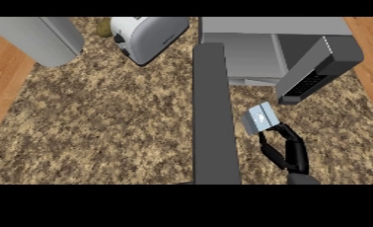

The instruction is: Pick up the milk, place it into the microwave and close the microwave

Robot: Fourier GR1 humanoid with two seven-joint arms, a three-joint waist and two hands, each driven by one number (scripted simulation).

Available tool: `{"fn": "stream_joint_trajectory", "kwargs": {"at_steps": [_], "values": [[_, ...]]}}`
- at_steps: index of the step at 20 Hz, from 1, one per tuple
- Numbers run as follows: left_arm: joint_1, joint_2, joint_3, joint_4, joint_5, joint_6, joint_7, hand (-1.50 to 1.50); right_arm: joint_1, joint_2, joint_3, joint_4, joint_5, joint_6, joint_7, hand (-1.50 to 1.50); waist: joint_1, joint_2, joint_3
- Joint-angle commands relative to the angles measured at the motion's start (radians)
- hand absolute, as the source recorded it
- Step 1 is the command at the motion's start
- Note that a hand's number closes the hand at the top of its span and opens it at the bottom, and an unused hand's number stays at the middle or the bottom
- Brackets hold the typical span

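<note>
Your right hand (285, 147) is curling its fingers around the one milk carton (260, 118), holding it above the counter (109, 122). Just beyond the hand, one microwave (255, 48) is standing with its door (317, 70) open. Your left hand is hiding; you're not seeing even its forearm.

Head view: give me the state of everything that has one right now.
Microwave: door open.
Microwave door: swung out toward the robot.
Milk: held off the counter, outside the microwave.
Right hand: shut on the milk.
Toaster: lying on the counter.
Left hand: not in view.
</note>
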Motion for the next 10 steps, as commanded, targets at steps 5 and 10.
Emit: {"fn": "stream_joint_trajectory", "kwargs": {"at_steps": [5,10], "values": [[-0.011,-0.018,0.012,-0.017,0.006,-0.023,0.025,-1.5,-0.142,0.021,-0.02,0.143,0.009,-0.036,-0.104,1.5,0.007,0.007,0.016],[-0.022,-0.002,0.014,-0.004,0.041,-0.021,0.04,-1.5,-0.139,-0.069,-0.019,0.223,0.025,0.107,-0.174,1.5,0.013,0.012,0.018]]}}
